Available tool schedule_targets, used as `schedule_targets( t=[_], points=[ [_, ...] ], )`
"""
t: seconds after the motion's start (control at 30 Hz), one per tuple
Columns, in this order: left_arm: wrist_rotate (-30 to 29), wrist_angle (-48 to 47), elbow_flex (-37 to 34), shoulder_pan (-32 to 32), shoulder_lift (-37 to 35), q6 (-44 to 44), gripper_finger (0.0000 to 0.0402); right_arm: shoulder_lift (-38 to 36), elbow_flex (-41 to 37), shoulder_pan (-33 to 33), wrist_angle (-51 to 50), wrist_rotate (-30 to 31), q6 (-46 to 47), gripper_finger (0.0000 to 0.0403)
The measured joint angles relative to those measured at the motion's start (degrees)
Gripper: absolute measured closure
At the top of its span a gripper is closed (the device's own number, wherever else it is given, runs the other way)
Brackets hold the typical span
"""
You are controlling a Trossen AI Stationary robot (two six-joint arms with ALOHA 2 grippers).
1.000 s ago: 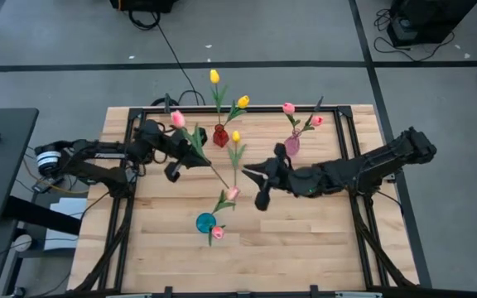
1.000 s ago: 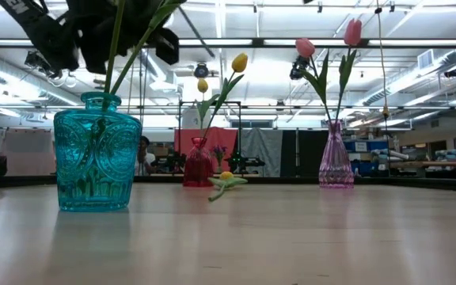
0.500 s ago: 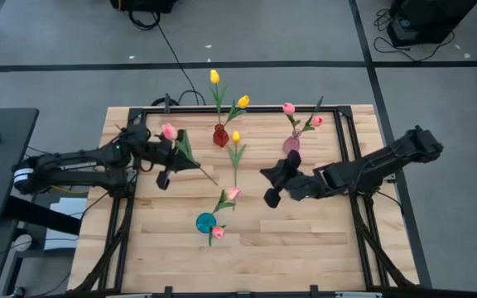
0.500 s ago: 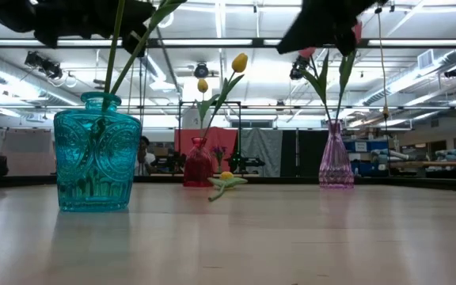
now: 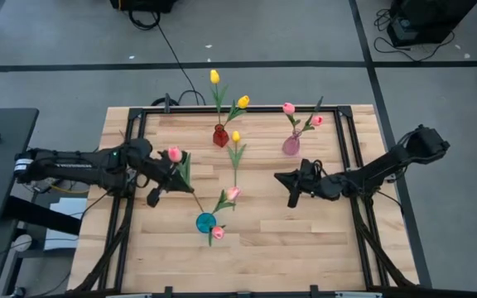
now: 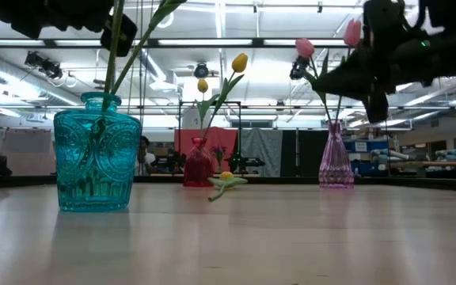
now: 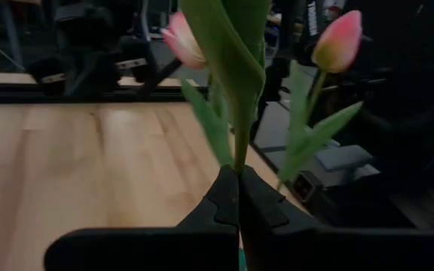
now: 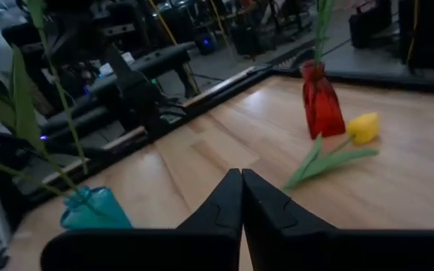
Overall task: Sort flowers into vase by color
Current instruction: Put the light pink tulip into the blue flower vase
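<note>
My left gripper (image 5: 178,177) is over the table's left half, shut on a pink tulip (image 5: 174,154); its broad green leaf (image 7: 228,68) rises from the fingers in the left wrist view. A teal vase (image 5: 206,222) near the front holds two pink tulips. At the back, a red vase (image 5: 220,135) holds two yellow tulips and a pink vase (image 5: 291,146) two pink ones. A yellow tulip (image 5: 236,149) lies flat on the table. My right gripper (image 5: 280,176) hangs right of centre, shut and empty (image 8: 241,188). My left gripper pinches the pink tulip's green stem (image 7: 237,159) below the leaf between its two fingertips. The fingers come about level from the table's left and lie across the stem. The tulip is lifted clear, its head toward the far edge and its stem end (image 5: 197,203) toward the teal vase.
A black frame (image 5: 344,149) runs along the table's left, far and right sides. Bare wood lies along the near edge and between my right gripper and the teal vase. In the low view the teal vase (image 6: 97,154) stands closest, with the lying yellow tulip (image 6: 226,180) behind it.
My left gripper has drawn back toward the table's left and near edges and turned, carrying the pink tulip, whose head now sits nearer the teal vase. My right gripper has pulled back toward the right edge and sunk lower.
</note>
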Motion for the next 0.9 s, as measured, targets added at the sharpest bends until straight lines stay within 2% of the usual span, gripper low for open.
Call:
schedule_targets(
  t=[0.3, 0.63, 0.73, 0.9],
  points=[
    [-10.64, 1.36, 0.00, -11.19, 1.62, -1.51, 0.0401, 7.63, -2.55, 2.01, 12.79, 0.72, 0.33, 0.0391],
    [-17.41, 3.11, 0.00, -18.71, 9.27, -0.57, 0.0397, 11.88, -2.49, 2.01, 16.78, 3.09, 0.17, 0.0389],
    [-17.66, 3.08, 0.00, -19.66, 11.43, 1.76, 0.0368, 11.85, -2.50, 2.01, 16.85, 3.23, 1.13, 0.0389],
    [-21.99, 1.83, 0.00, -19.87, 12.08, 2.84, 0.0287, 11.84, -2.13, 2.01, 16.24, 3.31, 3.22, 0.0389]
  ],
)
